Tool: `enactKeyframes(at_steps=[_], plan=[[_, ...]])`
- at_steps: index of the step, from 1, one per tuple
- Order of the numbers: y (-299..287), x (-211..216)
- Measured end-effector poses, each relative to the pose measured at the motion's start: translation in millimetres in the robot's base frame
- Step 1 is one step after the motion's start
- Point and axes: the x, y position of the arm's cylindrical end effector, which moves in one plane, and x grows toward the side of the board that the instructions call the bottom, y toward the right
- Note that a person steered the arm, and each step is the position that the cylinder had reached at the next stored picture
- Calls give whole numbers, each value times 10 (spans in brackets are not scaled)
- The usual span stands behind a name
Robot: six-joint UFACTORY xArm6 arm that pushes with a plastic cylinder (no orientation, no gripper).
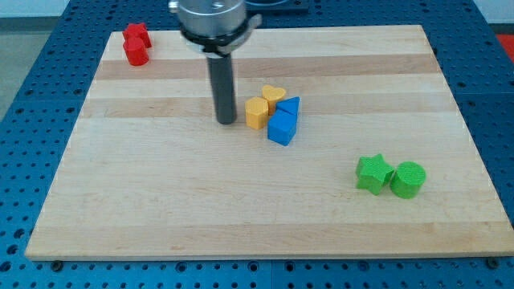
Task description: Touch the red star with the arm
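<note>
The red star sits at the board's top left corner, touching a red round block just below it. My tip rests on the board near the middle, well to the right of and below the red star. The tip stands just left of a yellow hexagon block, with a small gap between them.
A yellow heart and two blue blocks cluster right of the yellow hexagon. A green star and a green cylinder lie at the lower right. The wooden board rests on a blue perforated table.
</note>
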Motion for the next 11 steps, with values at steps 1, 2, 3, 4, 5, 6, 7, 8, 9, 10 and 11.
enactKeyframes(at_steps=[1,2,3,4,5,6,7,8,9,10,11], plan=[[-459,0],[-653,12],[-977,148],[-1622,136],[-2060,-406],[-2220,-944],[-2223,-1385],[-2223,-1953],[-2197,-2209],[-2167,-2217],[-2069,-2216]])
